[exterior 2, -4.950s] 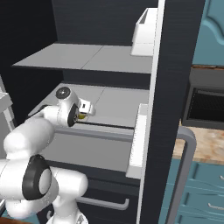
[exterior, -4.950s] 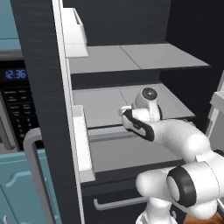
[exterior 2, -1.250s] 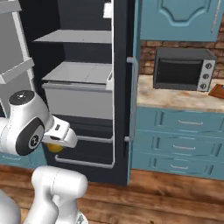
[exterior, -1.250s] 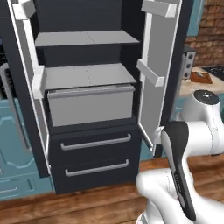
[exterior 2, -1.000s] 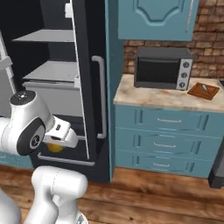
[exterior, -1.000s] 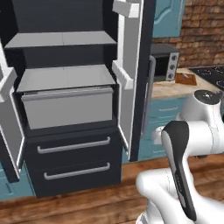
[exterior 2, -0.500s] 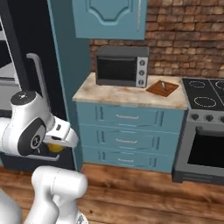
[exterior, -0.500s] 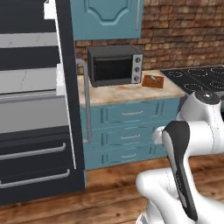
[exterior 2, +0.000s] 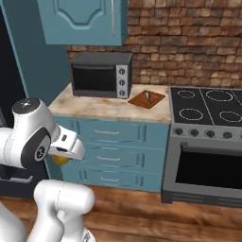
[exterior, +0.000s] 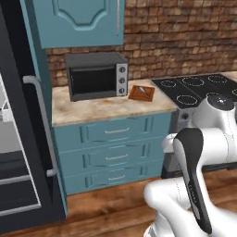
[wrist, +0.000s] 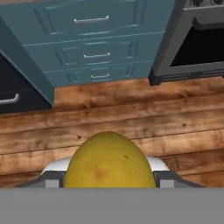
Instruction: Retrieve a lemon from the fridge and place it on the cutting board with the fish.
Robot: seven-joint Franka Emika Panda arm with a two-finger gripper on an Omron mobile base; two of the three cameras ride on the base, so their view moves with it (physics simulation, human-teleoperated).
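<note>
Hand view: lemon (wrist: pixel 108 161) between jaws.

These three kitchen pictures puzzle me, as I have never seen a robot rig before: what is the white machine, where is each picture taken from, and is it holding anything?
The white machine is a robot arm on a base that can drive, in a rendered kitchen. Two pictures come from cameras on the base, behind the arm to its left and right. The third looks along the gripper towards the wooden floor. The gripper holds the lemon, which shows in the right base view as a yellow spot under the hand. On the counter stand a toaster oven and the cutting board with the small fish on it. A stove is to the right, and the dark fridge at the left.
</note>
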